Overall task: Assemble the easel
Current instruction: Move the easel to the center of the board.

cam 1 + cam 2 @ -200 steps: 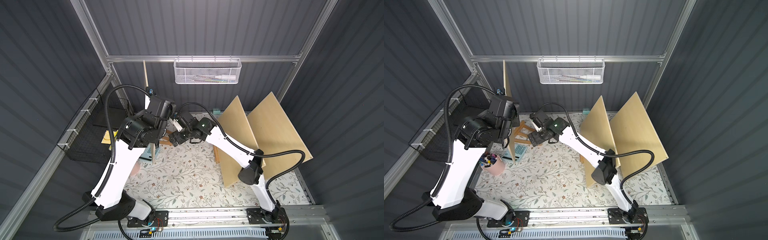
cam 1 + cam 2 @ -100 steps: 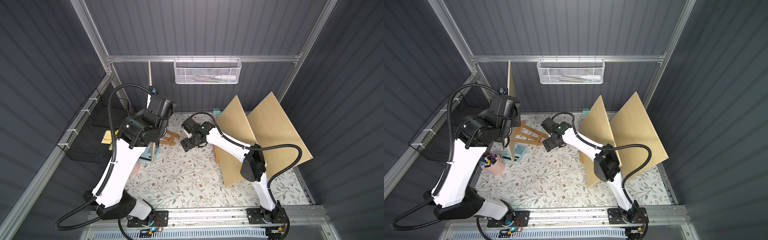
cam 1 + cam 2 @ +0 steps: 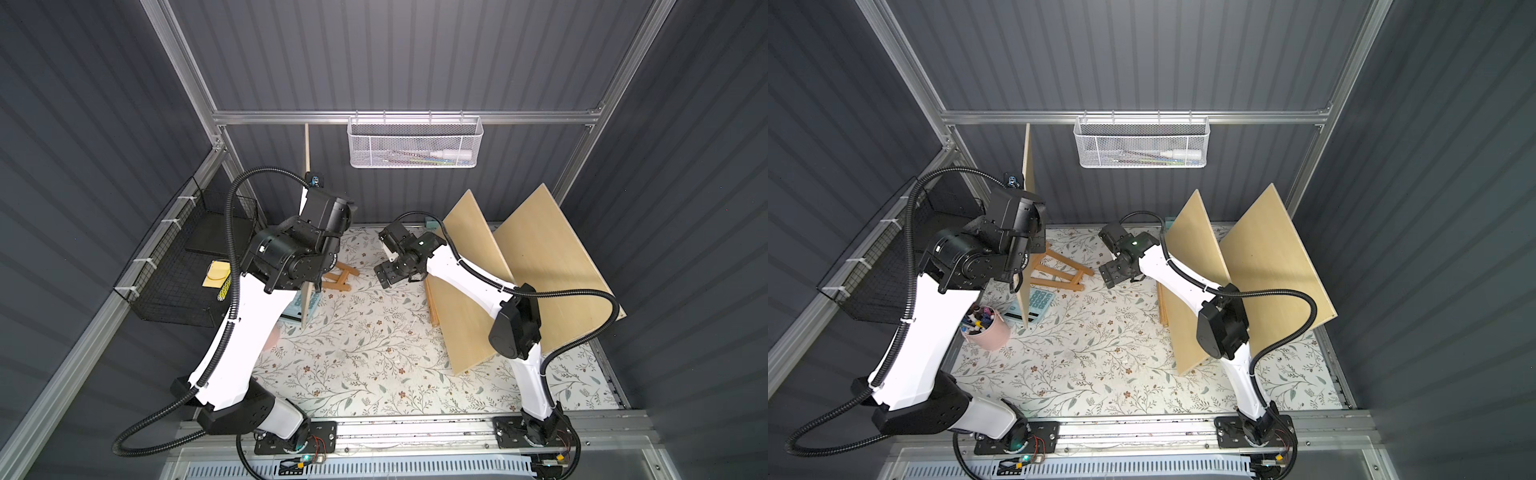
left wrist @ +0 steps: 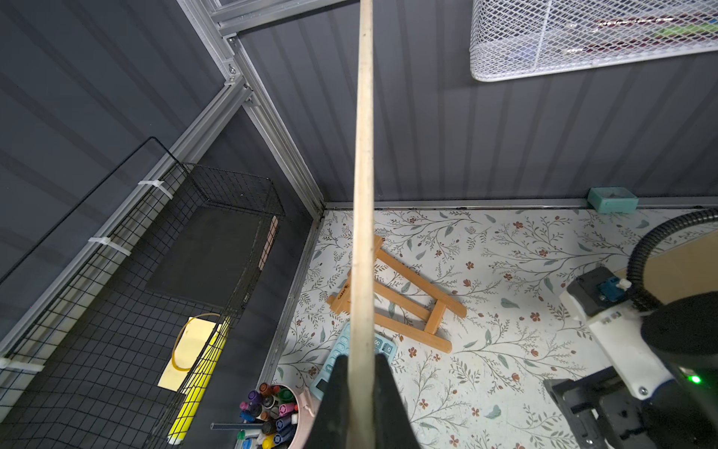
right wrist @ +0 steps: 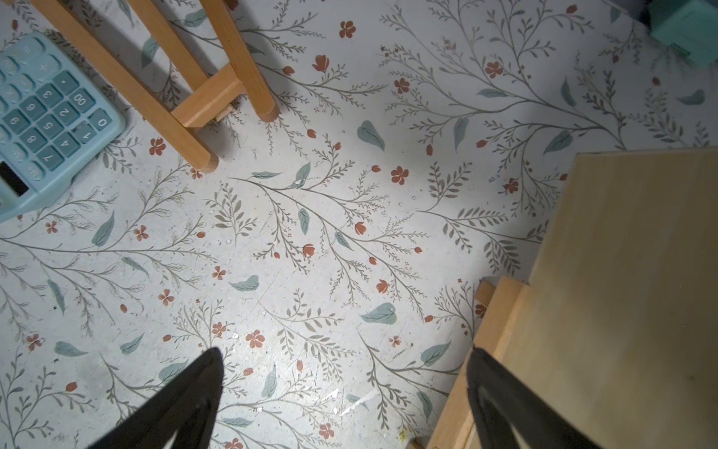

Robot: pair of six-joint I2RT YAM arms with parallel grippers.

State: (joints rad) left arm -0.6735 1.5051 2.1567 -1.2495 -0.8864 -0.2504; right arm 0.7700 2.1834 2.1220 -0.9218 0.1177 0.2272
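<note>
The wooden easel frame (image 3: 341, 279) (image 3: 1059, 272) (image 4: 408, 307) lies flat on the floral table near the back left; its legs show in the right wrist view (image 5: 175, 77). My left gripper (image 4: 363, 361) is shut on a thin plywood board (image 4: 363, 194) held upright and edge-on, rising above the arm in both top views (image 3: 306, 166) (image 3: 1027, 166). The board's lower edge hangs in the air over the calculator. My right gripper (image 3: 384, 276) (image 3: 1108, 274) (image 5: 344, 355) hovers open over bare table just right of the easel, with nothing between its fingers.
A teal calculator (image 3: 1038, 303) (image 5: 42, 116) and a pink cup of markers (image 3: 984, 328) sit front left of the easel. Two large plywood boards (image 3: 469, 257) (image 3: 548, 257) lean at the right on wooden strips (image 5: 493, 322). A black wire basket (image 3: 187, 266) hangs left, a white mesh basket (image 3: 415, 143) at the back.
My right gripper has drawn back to the right, away from the easel, which now lies uncovered. The board in my left gripper has shifted slightly right.
</note>
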